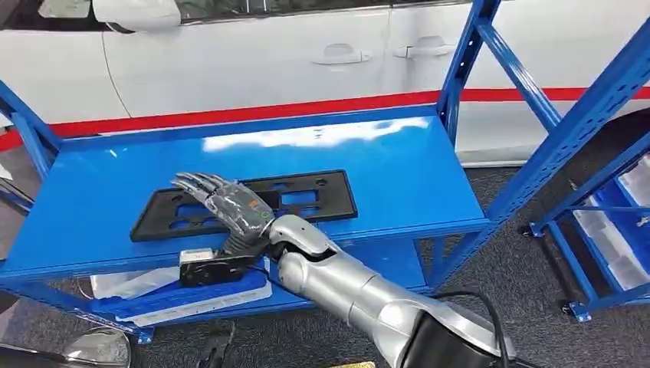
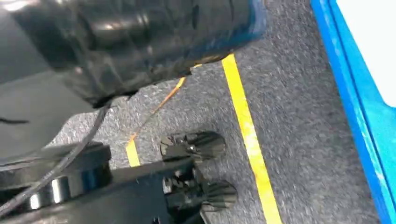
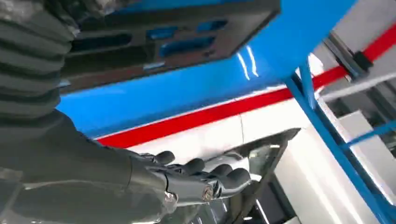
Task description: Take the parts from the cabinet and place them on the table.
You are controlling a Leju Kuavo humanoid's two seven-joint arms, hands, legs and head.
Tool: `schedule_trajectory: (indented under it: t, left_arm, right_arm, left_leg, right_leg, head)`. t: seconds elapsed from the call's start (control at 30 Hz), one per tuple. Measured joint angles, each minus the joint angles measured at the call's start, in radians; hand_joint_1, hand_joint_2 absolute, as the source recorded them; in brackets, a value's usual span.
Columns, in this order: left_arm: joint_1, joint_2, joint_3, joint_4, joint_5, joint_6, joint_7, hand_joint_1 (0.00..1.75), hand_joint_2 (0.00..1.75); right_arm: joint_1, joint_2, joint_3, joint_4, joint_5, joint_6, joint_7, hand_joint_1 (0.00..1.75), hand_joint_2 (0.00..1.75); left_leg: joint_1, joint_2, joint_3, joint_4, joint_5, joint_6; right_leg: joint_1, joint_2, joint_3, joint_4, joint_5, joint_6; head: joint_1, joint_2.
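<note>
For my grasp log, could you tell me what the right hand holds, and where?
Nothing is visibly held: the right hand lies outstretched over the black plate on the blue shelf.

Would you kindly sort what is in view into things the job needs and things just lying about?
For the job:
- black plate on the blue shelf
- right hand, over the plate

Lying about:
- white car behind the shelf
- white sheets on the lower shelf
- bins in the rack alongside
</note>
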Motion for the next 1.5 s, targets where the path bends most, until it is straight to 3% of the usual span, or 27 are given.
schedule_trajectory:
  t: [0.1, 0.13, 0.17, 0.2, 0.27, 0.3, 0.33, 0.43, 0.5, 0.53, 0.6, 0.63, 0.67, 0.7, 0.73, 0.8, 0.83, 0.93, 1.0, 1.07, 1.13, 1.17, 1.23, 1.3, 1.37, 1.43, 1.5]
  left_arm:
    - [0.009, 0.000, 0.000, 0.000, -0.003, -0.001, 0.016, 0.00, 0.00]
    - [0.016, 0.002, 0.000, 0.001, -0.003, -0.004, 0.023, 0.00, 0.00]
    - [0.026, 0.006, 0.000, 0.002, -0.003, -0.010, 0.032, 0.00, 0.00]
    - [0.035, 0.010, 0.000, 0.005, -0.003, -0.013, 0.038, 0.00, 0.00]
    - [0.051, 0.016, 0.000, 0.006, -0.002, -0.021, 0.046, 0.00, 0.00]
    - [0.057, 0.019, 0.000, 0.007, -0.001, -0.024, 0.050, 0.00, 0.00]
    - [0.059, 0.023, 0.000, 0.008, 0.000, -0.027, 0.053, 0.00, 0.00]
    - [0.071, 0.029, -0.002, 0.011, 0.000, -0.032, 0.061, 0.00, 0.00]
    - [0.073, 0.035, -0.005, 0.013, 0.000, -0.034, 0.061, 0.00, 0.00]
    - [0.072, 0.037, -0.006, 0.013, 0.000, -0.035, 0.059, 0.00, 0.00]
    - [0.071, 0.039, -0.009, 0.013, -0.001, -0.039, 0.054, 0.00, 0.00]
    - [0.071, 0.040, -0.011, 0.014, -0.002, -0.040, 0.050, 0.00, 0.00]
    - [0.071, 0.040, -0.015, 0.014, -0.003, -0.041, 0.047, 0.00, 0.00]
    - [0.070, 0.040, -0.016, 0.014, -0.006, -0.042, 0.045, 0.00, 0.00]
    - [0.068, 0.040, -0.016, 0.014, -0.010, -0.042, 0.043, 0.00, 0.00]
    - [0.060, 0.040, -0.017, 0.014, -0.012, -0.042, 0.043, 0.00, 0.00]
    - [0.056, 0.040, -0.019, 0.014, -0.013, -0.045, 0.043, 0.00, 0.00]
    - [0.057, 0.040, -0.024, 0.014, -0.018, -0.047, 0.044, 0.00, 0.00]
    - [0.058, 0.039, -0.024, 0.014, -0.019, -0.047, 0.046, 0.00, 0.00]
    - [0.056, 0.039, -0.024, 0.014, -0.019, -0.047, 0.046, 0.00, 0.00]
    - [0.057, 0.039, -0.026, 0.014, -0.019, -0.047, 0.046, 0.00, 0.00]
    - [0.057, 0.039, -0.028, 0.014, -0.019, -0.049, 0.046, 0.00, 0.00]
    - [0.059, 0.039, -0.030, 0.014, -0.019, -0.049, 0.046, 0.00, 0.00]
    - [0.058, 0.038, -0.030, 0.014, -0.019, -0.049, 0.046, 0.00, 0.00]
    - [0.056, 0.038, -0.032, 0.014, -0.019, -0.049, 0.046, 0.00, 0.00]
    - [0.057, 0.038, -0.033, 0.014, -0.019, -0.049, 0.046, 0.00, 0.00]
    - [0.057, 0.039, -0.034, 0.014, -0.019, -0.049, 0.046, 0.00, 0.00]
  right_arm:
    - [0.013, -0.003, 0.013, 0.005, 0.044, -0.037, 0.019, 0.00, 1.75]
    - [0.021, -0.003, 0.016, 0.008, 0.059, -0.045, 0.027, 0.00, 1.75]
    - [0.028, -0.005, 0.022, 0.012, 0.082, -0.055, 0.039, 0.00, 1.75]
    - [0.032, -0.006, 0.028, 0.016, 0.105, -0.067, 0.054, 0.00, 1.75]
    - [0.033, -0.006, 0.037, 0.021, 0.141, -0.084, 0.073, 0.00, 1.75]
    - [0.032, -0.006, 0.042, 0.022, 0.160, -0.089, 0.083, 0.00, 1.75]
    - [0.032, -0.005, 0.049, 0.025, 0.177, -0.090, 0.092, 0.00, 1.75]
    - [0.038, -0.004, 0.065, 0.034, 0.228, -0.089, 0.119, 0.00, 1.75]
    - [0.037, -0.001, 0.081, 0.040, 0.259, -0.082, 0.135, 0.00, 1.75]
    - [0.036, 0.000, 0.092, 0.043, 0.277, -0.074, 0.146, 0.00, 1.75]
    - [0.036, 0.000, 0.119, 0.056, 0.312, -0.068, 0.177, 0.00, 1.75]
    - [0.036, 0.000, 0.132, 0.065, 0.329, -0.068, 0.195, 0.00, 1.75]
    - [0.036, 0.000, 0.141, 0.072, 0.345, -0.069, 0.215, 0.00, 1.75]
    - [0.035, 0.000, 0.148, 0.079, 0.359, -0.069, 0.234, 0.00, 1.75]
    - [0.030, 0.000, 0.154, 0.084, 0.372, -0.069, 0.249, 0.00, 1.75]
    - [0.013, 0.000, 0.164, 0.094, 0.392, -0.069, 0.270, 0.00, 1.75]
    - [0.003, 0.000, 0.165, 0.098, 0.399, -0.067, 0.282, 0.00, 1.75]
    - [-0.014, -0.003, 0.169, 0.115, 0.416, -0.056, 0.311, 0.00, 1.75]
    - [-0.020, -0.006, 0.170, 0.124, 0.419, -0.056, 0.316, 0.00, 1.75]
    - [-0.027, -0.008, 0.170, 0.130, 0.421, -0.056, 0.317, 0.00, 1.75]
    - [-0.026, -0.010, 0.171, 0.140, 0.423, -0.056, 0.317, 0.00, 1.75]
    - [-0.025, -0.013, 0.171, 0.144, 0.423, -0.056, 0.317, 0.00, 1.75]
    - [-0.025, -0.015, 0.171, 0.150, 0.424, -0.056, 0.317, 0.00, 1.75]
    - [-0.028, -0.015, 0.171, 0.153, 0.424, -0.056, 0.317, 0.00, 1.75]
    - [-0.031, -0.015, 0.172, 0.156, 0.425, -0.056, 0.317, 0.00, 1.75]
    - [-0.030, -0.015, 0.174, 0.161, 0.426, -0.056, 0.317, 0.00, 1.75]
    - [-0.033, -0.014, 0.177, 0.164, 0.426, -0.056, 0.318, 0.00, 1.75]
  left_leg:
    - [-0.002, 0.001, -0.004, -0.001, 0.002, 0.008]
    - [-0.003, 0.002, -0.004, 0.000, 0.002, 0.008]
    - [-0.003, 0.002, -0.005, 0.002, 0.002, 0.009]
    - [-0.003, 0.001, -0.005, 0.006, 0.000, 0.009]
    - [-0.002, -0.001, -0.006, 0.017, -0.008, 0.005]
    - [-0.002, -0.001, -0.008, 0.026, -0.014, 0.001]
    - [-0.012, -0.002, -0.018, 0.038, -0.018, -0.006]
    - [-0.006, -0.002, -0.020, 0.032, -0.013, -0.019]
    - [-0.004, -0.001, -0.025, 0.043, -0.026, -0.029]
    - [-0.003, -0.001, -0.044, 0.084, -0.056, -0.036]
    - [0.001, -0.001, -0.109, 0.229, -0.125, -0.047]
    - [0.002, -0.001, -0.141, 0.296, -0.147, -0.050]
    - [0.003, -0.001, -0.156, 0.326, -0.148, -0.051]
    - [0.004, -0.001, -0.149, 0.307, -0.124, -0.051]
    - [0.005, -0.001, -0.119, 0.246, -0.084, -0.049]
    - [0.005, -0.001, -0.033, 0.070, -0.002, -0.042]
    - [0.000, -0.002, -0.012, 0.037, -0.020, -0.037]
    - [-0.007, -0.005, -0.018, 0.031, -0.015, -0.022]
    - [0.006, 0.000, -0.011, 0.013, -0.003, -0.004]
    - [0.001, 0.001, -0.010, 0.008, 0.000, 0.009]
    - [-0.003, 0.001, -0.012, 0.008, 0.000, 0.010]
    - [-0.004, 0.001, -0.012, 0.009, 0.000, 0.011]
    - [-0.004, 0.000, -0.012, 0.012, -0.001, 0.010]
    - [-0.004, -0.002, -0.012, 0.018, -0.006, 0.007]
    - [-0.013, -0.002, -0.023, 0.036, -0.013, -0.002]
    - [-0.008, -0.002, -0.024, 0.028, -0.009, -0.012]
    - [-0.007, -0.002, -0.027, 0.030, -0.015, -0.021]
  right_leg:
    - [0.001, -0.001, -0.084, 0.199, -0.111, 0.004]
    - [0.001, -0.001, -0.110, 0.257, -0.128, 0.005]
    - [0.001, -0.001, -0.119, 0.277, -0.124, 0.006]
    - [0.000, -0.001, -0.102, 0.244, -0.095, 0.006]
    - [-0.001, -0.002, -0.019, 0.084, -0.009, 0.000]
    - [0.000, -0.002, 0.011, 0.014, 0.000, -0.005]
    - [0.004, -0.001, 0.020, -0.005, -0.013, -0.008]
    - [0.009, 0.003, 0.017, 0.001, -0.009, -0.022]
    - [-0.002, 0.000, 0.021, -0.009, -0.002, -0.033]
    - [-0.003, -0.001, 0.020, -0.009, -0.001, -0.036]
    - [-0.002, -0.003, 0.019, -0.009, -0.001, -0.039]
    - [-0.002, -0.004, 0.019, -0.009, -0.001, -0.039]
    - [-0.002, -0.004, 0.019, -0.008, -0.001, -0.039]
    - [-0.002, -0.003, 0.019, -0.008, -0.001, -0.039]
    - [-0.002, -0.002, 0.020, -0.008, -0.001, -0.039]
    - [-0.002, 0.000, 0.022, -0.008, -0.002, -0.037]
    - [0.003, 0.000, 0.019, -0.008, -0.001, -0.031]
    - [0.001, 0.001, 0.018, -0.015, 0.006, -0.014]
    - [0.003, 0.000, 0.018, -0.009, -0.003, -0.002]
    - [0.003, -0.002, -0.026, 0.081, -0.065, 0.001]
    - [0.003, -0.001, -0.097, 0.237, -0.131, 0.003]
    - [0.003, -0.002, -0.118, 0.280, -0.136, 0.003]
    - [0.003, -0.002, -0.091, 0.221, -0.082, 0.000]
    - [0.003, -0.002, -0.008, 0.051, 0.003, -0.008]
    - [0.008, -0.002, 0.021, -0.014, -0.004, -0.014]
    - [0.013, 0.002, 0.018, -0.009, -0.002, -0.018]
    - [0.001, 0.001, 0.023, -0.022, 0.006, -0.032]
  head:
    - [0.000, 0.000]
    - [0.000, 0.000]
    - [0.000, 0.000]
    - [0.000, 0.000]
    - [0.000, 0.000]
    - [0.000, 0.000]
    - [0.000, 0.000]
    - [-0.003, 0.000]
    - [-0.003, 0.000]
    - [-0.011, 0.000]
    - [-0.011, 0.000]
    - [-0.011, 0.000]
    - [-0.011, 0.000]
    - [-0.011, 0.000]
    - [-0.011, 0.000]
    - [-0.011, 0.000]
    - [-0.010, 0.000]
    - [-0.011, 0.000]
    - [-0.009, 0.000]
    - [-0.005, 0.000]
    - [-0.005, 0.000]
    - [-0.005, 0.000]
    - [-0.005, 0.000]
    - [-0.004, 0.000]
    - [-0.007, 0.000]
    - [-0.005, 0.000]
    - [-0.005, 0.000]
